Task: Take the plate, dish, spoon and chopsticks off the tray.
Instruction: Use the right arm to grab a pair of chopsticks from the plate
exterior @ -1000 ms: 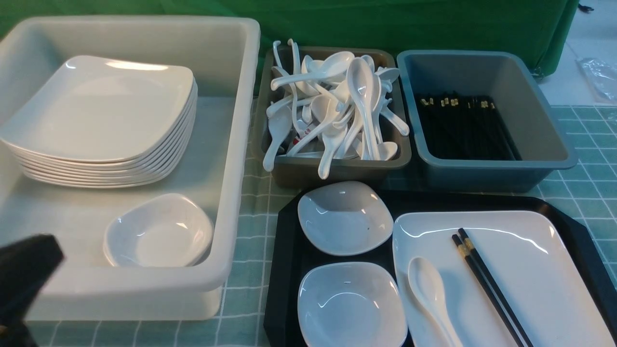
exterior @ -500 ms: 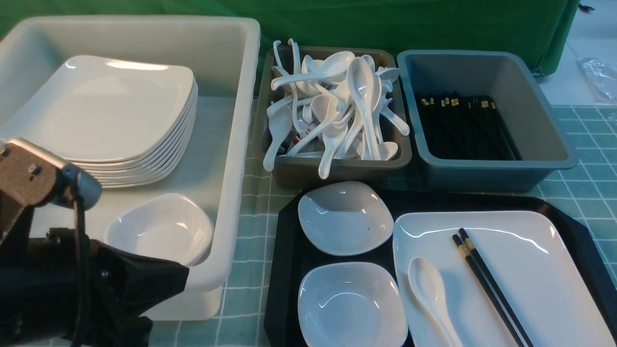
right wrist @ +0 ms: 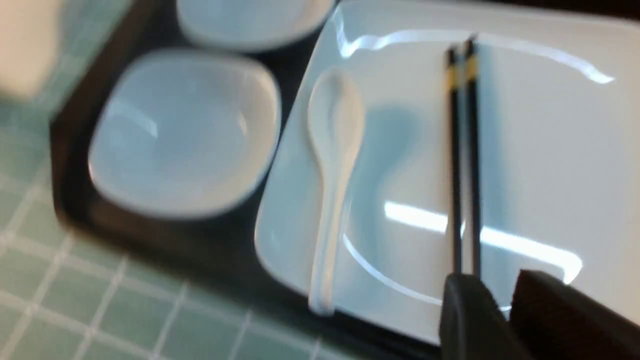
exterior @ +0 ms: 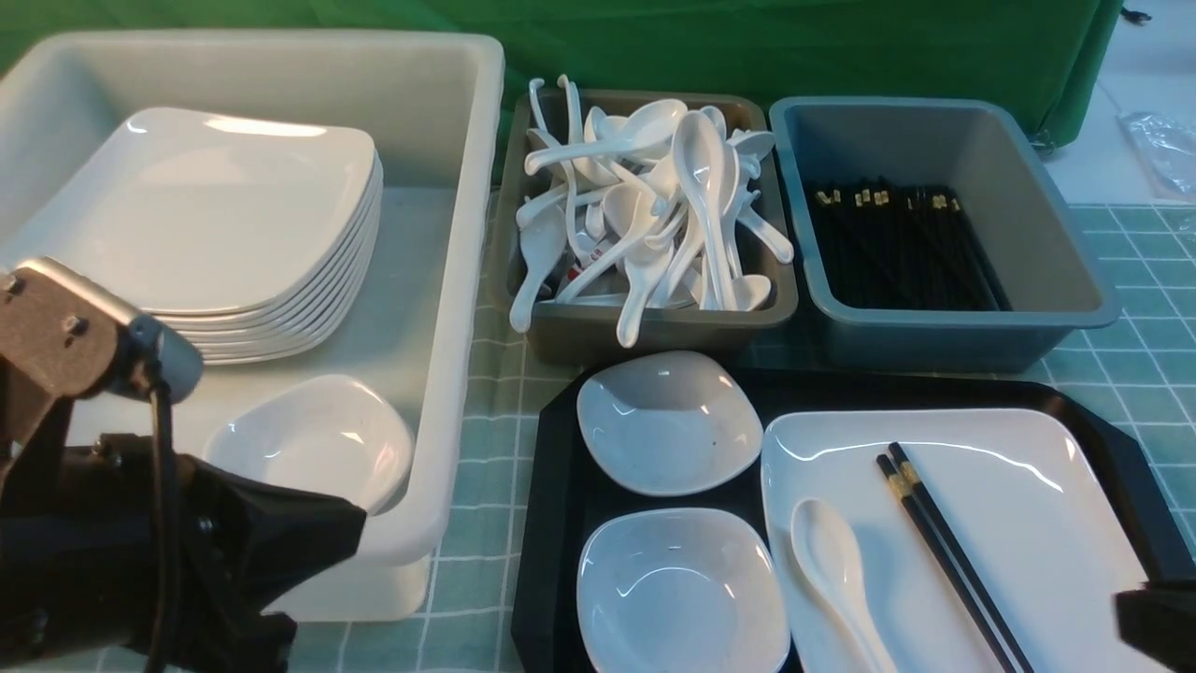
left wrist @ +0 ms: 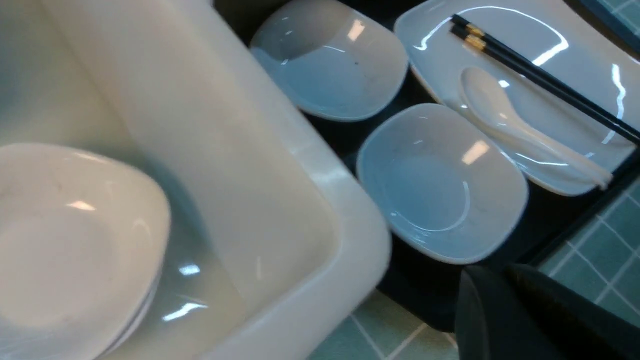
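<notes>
The white bin (exterior: 462, 280) occupies the left of the tabletop (exterior: 476, 449). It holds a stack of plates (exterior: 187, 215) and, nearer, two small stacked dishes. The left end effector (exterior: 318, 537) hangs at the bin's near corner. In the left wrist view its fingers (left wrist: 480, 300) are pressed together with nothing between them.

At the centre rear stands a brown bin (exterior: 654, 322) heaped with white spoons. To its right, a grey bin (exterior: 944, 322) contains black chopsticks laid with their gold-banded ends at the far side.

The tray (exterior: 551, 486) lies in front of these two bins. Its left part carries the far dish (exterior: 668, 421) and the near dish (exterior: 677, 594), one behind the other and apart. The plate (exterior: 1028, 505) fills the tray's right part.

The spoon (exterior: 832, 570) lies on the left part of the plate. Its bowl points away from the robot. Its long axis runs far to near, with the handle slanting slightly rightward to the plate's near rim.

The chopsticks (exterior: 944, 551) lie just right of the spoon, side by side on the plate. Their banded thick ends point to the far left, and the axis runs diagonally to the near right.

The right end effector (exterior: 1154, 622) sits over the tray's near right corner. In the right wrist view its fingers (right wrist: 470, 310) stand slightly apart, with nothing between them, just at the chopsticks' thin ends.
</notes>
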`<action>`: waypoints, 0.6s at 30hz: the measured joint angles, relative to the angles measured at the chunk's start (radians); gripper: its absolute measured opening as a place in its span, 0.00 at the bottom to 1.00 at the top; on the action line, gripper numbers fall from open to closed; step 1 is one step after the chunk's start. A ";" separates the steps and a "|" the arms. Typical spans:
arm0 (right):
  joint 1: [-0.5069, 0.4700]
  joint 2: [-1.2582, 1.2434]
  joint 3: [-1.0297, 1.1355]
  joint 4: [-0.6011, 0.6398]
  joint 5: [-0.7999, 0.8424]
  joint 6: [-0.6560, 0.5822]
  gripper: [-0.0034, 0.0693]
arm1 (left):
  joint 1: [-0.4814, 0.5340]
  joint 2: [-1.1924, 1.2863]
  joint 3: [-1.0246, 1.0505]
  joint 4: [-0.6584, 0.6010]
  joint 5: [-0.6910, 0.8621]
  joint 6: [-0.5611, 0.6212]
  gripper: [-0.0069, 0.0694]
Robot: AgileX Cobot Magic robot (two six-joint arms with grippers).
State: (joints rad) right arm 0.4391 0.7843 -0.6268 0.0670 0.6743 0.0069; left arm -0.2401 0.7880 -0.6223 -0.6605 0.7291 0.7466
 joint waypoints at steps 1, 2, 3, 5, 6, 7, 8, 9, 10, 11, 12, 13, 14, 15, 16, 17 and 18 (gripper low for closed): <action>0.002 0.026 -0.013 0.000 0.005 -0.007 0.28 | 0.000 -0.002 0.000 -0.005 0.003 0.006 0.11; 0.003 0.091 -0.043 -0.008 0.027 -0.030 0.29 | -0.007 -0.018 0.000 -0.034 0.028 0.036 0.11; 0.002 0.154 -0.070 -0.019 0.047 -0.049 0.29 | -0.012 -0.027 0.000 -0.049 0.040 0.050 0.11; -0.011 0.262 -0.109 -0.037 0.072 -0.079 0.30 | -0.039 -0.063 0.000 -0.065 0.077 0.069 0.11; -0.035 0.341 -0.133 -0.043 0.081 -0.100 0.31 | -0.055 -0.086 0.000 -0.065 0.097 0.076 0.11; -0.060 0.402 -0.148 -0.045 0.082 -0.114 0.33 | -0.074 -0.111 0.000 -0.063 0.109 0.083 0.11; -0.093 0.458 -0.159 -0.045 0.083 -0.126 0.37 | -0.089 -0.133 0.000 -0.060 0.118 0.083 0.11; -0.120 0.515 -0.166 -0.045 0.077 -0.132 0.41 | -0.103 -0.153 0.000 -0.056 0.123 0.087 0.11; -0.136 0.545 -0.167 -0.044 0.072 -0.133 0.44 | -0.113 -0.169 0.000 -0.052 0.124 0.092 0.11; -0.154 0.584 -0.167 -0.039 0.064 -0.134 0.47 | -0.122 -0.183 0.000 -0.049 0.124 0.096 0.11; -0.162 0.607 -0.167 -0.031 0.058 -0.135 0.50 | -0.128 -0.193 0.000 -0.046 0.124 0.100 0.11; -0.167 0.623 -0.167 -0.019 0.052 -0.138 0.52 | -0.133 -0.202 0.000 -0.045 0.124 0.107 0.11; -0.168 0.642 -0.168 -0.001 0.044 -0.144 0.54 | -0.137 -0.208 0.000 -0.045 0.124 0.115 0.11; -0.170 0.659 -0.171 0.015 0.039 -0.157 0.56 | -0.138 -0.212 0.000 -0.045 0.123 0.118 0.11; -0.170 0.671 -0.174 0.038 0.035 -0.168 0.57 | -0.139 -0.215 0.000 -0.046 0.123 0.121 0.11; -0.171 0.689 -0.179 0.065 0.026 -0.188 0.59 | -0.140 -0.216 0.000 -0.046 0.119 0.127 0.11; -0.172 0.702 -0.185 0.080 0.019 -0.203 0.60 | -0.140 -0.216 0.000 -0.046 0.113 0.134 0.11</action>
State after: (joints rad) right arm 0.2669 1.4863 -0.8117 0.1475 0.6935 -0.1956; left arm -0.3799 0.5722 -0.6223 -0.7061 0.8423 0.8808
